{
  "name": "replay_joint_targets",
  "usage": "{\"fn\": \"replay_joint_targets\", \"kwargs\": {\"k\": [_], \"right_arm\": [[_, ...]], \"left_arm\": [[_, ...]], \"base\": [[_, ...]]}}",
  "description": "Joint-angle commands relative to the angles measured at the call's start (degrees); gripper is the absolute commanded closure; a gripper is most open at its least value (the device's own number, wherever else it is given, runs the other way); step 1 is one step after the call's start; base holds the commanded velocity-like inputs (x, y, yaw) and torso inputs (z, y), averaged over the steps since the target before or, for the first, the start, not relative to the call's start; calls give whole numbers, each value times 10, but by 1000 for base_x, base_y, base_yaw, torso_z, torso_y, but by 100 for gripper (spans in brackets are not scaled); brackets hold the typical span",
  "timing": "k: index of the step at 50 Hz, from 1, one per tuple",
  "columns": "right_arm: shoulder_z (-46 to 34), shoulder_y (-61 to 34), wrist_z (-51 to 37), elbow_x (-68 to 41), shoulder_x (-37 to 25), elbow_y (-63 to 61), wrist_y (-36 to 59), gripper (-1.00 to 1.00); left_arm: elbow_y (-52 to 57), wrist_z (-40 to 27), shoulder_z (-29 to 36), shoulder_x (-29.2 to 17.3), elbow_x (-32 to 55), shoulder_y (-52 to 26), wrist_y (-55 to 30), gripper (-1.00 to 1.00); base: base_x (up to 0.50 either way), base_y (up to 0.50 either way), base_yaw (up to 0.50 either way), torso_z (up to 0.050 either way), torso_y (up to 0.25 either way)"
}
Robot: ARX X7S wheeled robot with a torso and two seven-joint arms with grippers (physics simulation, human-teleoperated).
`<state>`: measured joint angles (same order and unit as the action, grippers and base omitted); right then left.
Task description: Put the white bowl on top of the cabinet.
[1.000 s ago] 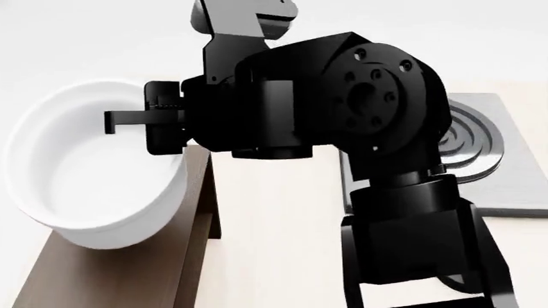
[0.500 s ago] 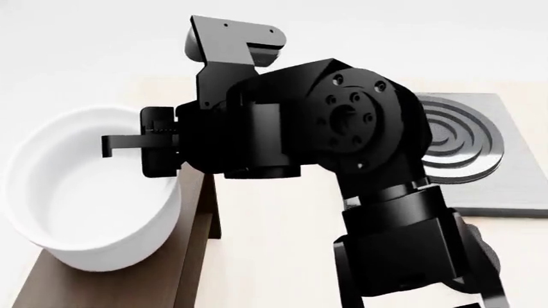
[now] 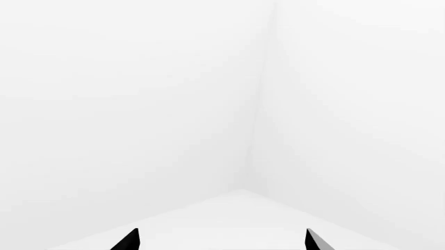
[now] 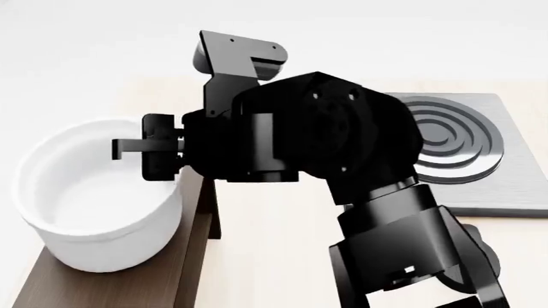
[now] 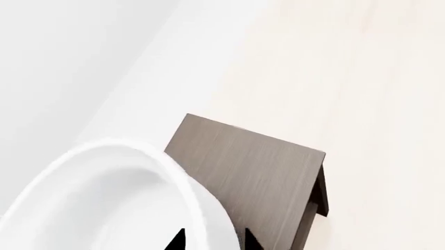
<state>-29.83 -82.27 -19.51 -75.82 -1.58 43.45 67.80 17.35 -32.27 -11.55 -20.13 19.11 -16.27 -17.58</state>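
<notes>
The white bowl [image 4: 86,192] stands upright on the near end of the cabinet [image 4: 120,285], a long dark brown wooden box at the head view's left. My right gripper [image 4: 147,153] is shut on the bowl's right rim, with one finger inside the wall. In the right wrist view the bowl's rim [image 5: 201,208] passes between the two fingertips of the right gripper [image 5: 212,240], and the cabinet top [image 5: 257,166] stretches away beyond it. My left gripper [image 3: 221,242] is open and empty, facing a blank white wall; it does not show in the head view.
A grey square stove plate [image 4: 462,147] with ringed burner lies on the light wooden table [image 4: 274,237] to the right of my arm. My black right arm [image 4: 342,167] fills the middle of the head view and hides what is behind it.
The bowl has come down from a tilted pose to level on the cabinet top, carried by my right gripper. The right arm has dropped and turned slightly.
</notes>
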Motion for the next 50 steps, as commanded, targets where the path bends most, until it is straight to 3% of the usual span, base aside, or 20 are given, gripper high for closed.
{"fn": "replay_joint_targets", "kwargs": {"k": [1, 14, 21, 50], "right_arm": [[-18, 3, 31, 1, -2, -6, -28, -100], [-8, 10, 25, 2, -27, -56, -77, -100], [-2, 35, 30, 39, -61, -129, -156, -100], [-1, 153, -53, 125, -183, -319, -254, -100]], "left_arm": [[-3, 0, 0, -1, 0, 1, 3, -100], [-3, -1, 2, -2, 1, 1, 4, -100], [-1, -2, 3, -3, 2, 1, 3, -100], [4, -5, 4, -4, 9, 1, 1, -100]], "base": [[0, 0, 0, 0, 0], [0, 0, 0, 0, 0], [0, 0, 0, 0, 0], [0, 0, 0, 0, 0]]}}
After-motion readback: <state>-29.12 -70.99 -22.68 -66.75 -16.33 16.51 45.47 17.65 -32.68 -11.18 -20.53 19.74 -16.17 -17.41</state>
